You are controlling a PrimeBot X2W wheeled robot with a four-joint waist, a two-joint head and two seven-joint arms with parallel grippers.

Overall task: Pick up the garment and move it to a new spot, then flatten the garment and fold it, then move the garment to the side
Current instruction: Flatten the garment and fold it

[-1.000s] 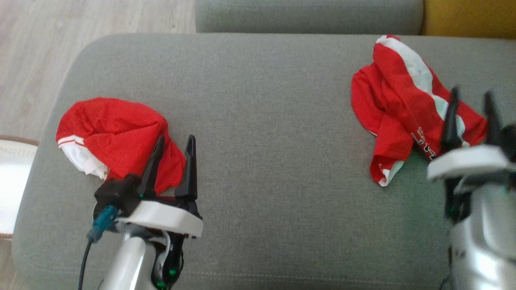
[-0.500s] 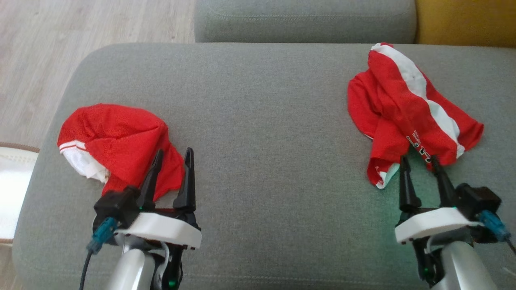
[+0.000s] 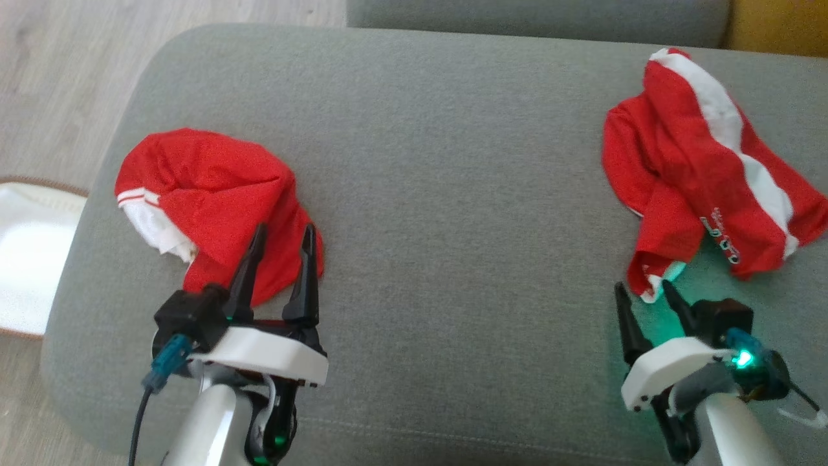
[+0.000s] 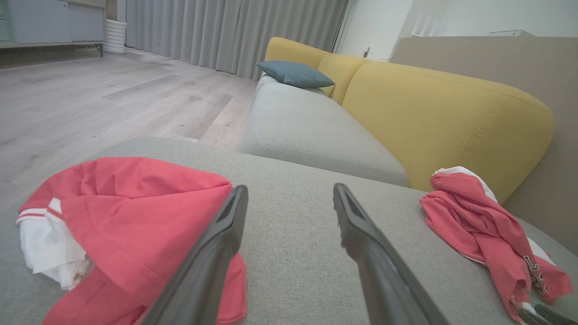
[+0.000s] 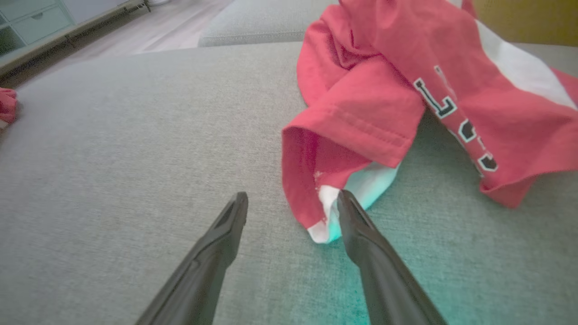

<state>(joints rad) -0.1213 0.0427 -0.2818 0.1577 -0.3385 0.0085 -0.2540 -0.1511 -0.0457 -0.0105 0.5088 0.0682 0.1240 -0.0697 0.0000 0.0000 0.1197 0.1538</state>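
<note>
Approach to the grasp. Left gripper (image 3: 284, 228), fingers apart, hangs with the crumpled red garment (image 3: 207, 175) beneath its left finger. Right gripper (image 3: 643, 286), fingers apart, has the lettered red garment (image 3: 673, 162) just ahead, its hem beside the right fingertip. Best to pinch a raised fold, clear of the cushion (image 3: 453, 162).

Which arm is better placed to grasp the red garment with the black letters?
The right. Its open right gripper sits beside the lettered garment at its hem, while the left gripper is at the other red garment, across the cushion.
</note>
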